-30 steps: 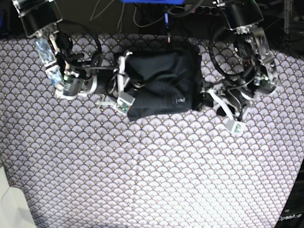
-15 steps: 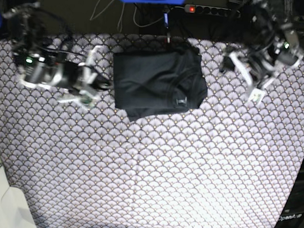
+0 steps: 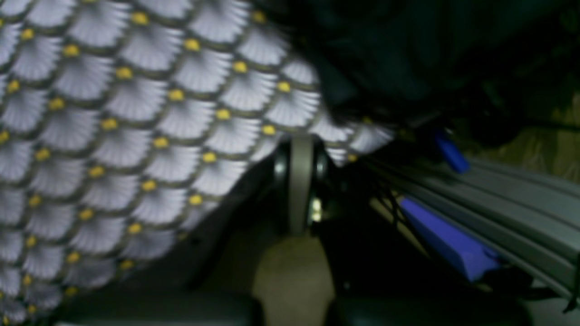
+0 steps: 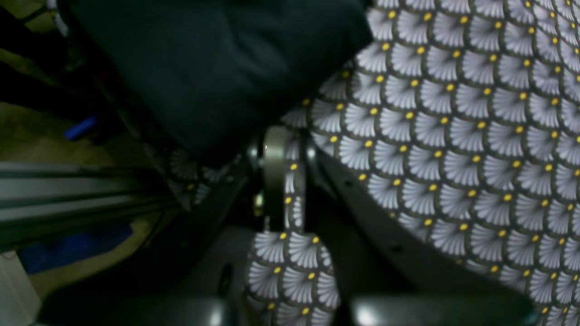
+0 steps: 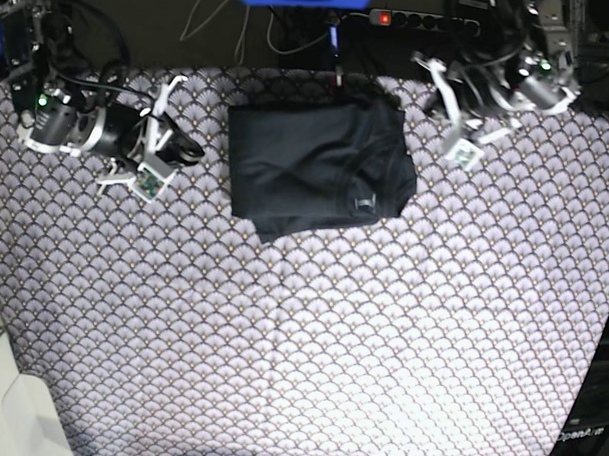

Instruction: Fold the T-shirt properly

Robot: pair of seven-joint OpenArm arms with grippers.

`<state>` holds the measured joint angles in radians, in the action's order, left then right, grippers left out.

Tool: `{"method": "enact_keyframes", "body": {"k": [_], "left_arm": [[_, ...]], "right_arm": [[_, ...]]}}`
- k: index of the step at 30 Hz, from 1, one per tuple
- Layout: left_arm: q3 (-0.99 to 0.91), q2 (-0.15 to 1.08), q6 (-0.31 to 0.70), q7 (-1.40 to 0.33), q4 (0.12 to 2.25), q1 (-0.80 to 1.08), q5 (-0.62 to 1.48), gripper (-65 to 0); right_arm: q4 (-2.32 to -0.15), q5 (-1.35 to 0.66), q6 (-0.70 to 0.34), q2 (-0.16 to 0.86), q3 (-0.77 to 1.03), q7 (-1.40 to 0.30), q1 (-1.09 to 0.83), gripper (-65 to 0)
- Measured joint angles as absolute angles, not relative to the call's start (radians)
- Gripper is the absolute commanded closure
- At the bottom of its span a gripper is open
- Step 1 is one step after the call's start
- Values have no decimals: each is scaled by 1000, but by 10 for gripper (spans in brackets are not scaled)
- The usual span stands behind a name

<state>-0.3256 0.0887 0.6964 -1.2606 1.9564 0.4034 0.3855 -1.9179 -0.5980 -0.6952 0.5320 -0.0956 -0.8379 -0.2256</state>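
The black T-shirt [image 5: 317, 166] lies folded into a rough rectangle at the far middle of the scallop-patterned tablecloth [image 5: 301, 328], collar side to the right. My right gripper [image 5: 166, 135] is nearly shut and empty, a short way to the left of the shirt and apart from it. My left gripper [image 5: 446, 108] is shut and empty, just off the shirt's far right corner. The right wrist view shows the T-shirt [image 4: 217, 68] lying on the cloth [image 4: 453, 136]. The left wrist view is blurred, with dark fabric [image 3: 385, 50] at the top.
The table's far edge runs just behind the shirt, with a power strip [image 5: 427, 20] and cables beyond it. A metal frame rail with blue parts [image 3: 453, 240] lies below the cloth edge. Patterned cloth fills the near half of the table.
Both grippers have let go of the shirt's side edges and drawn back outward, the right one to the left and the left one to the far right. The shirt now lies flat and folded.
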Motion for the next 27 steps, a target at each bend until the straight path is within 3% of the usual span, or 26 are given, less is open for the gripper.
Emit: {"method": "enact_keyframes", "body": {"k": [5, 12, 19, 27], "left_arm": [[-159, 77, 567, -1258, 1954, 392, 291, 0], [-7, 43, 489, -1253, 1944, 324, 133, 0], [-5, 14, 479, -1253, 1790, 244, 68, 0], [-46, 15, 491, -1196, 1767, 220, 77, 0]], "right_arm": [[-1918, -598, -695, 531, -95, -838, -226, -37], [-1918, -599, -695, 532, -94, -841, -226, -37], [-1917, -599, -695, 532, -92, -841, -228, -37], [-1917, -599, -695, 532, -92, -838, -228, -37]]}}
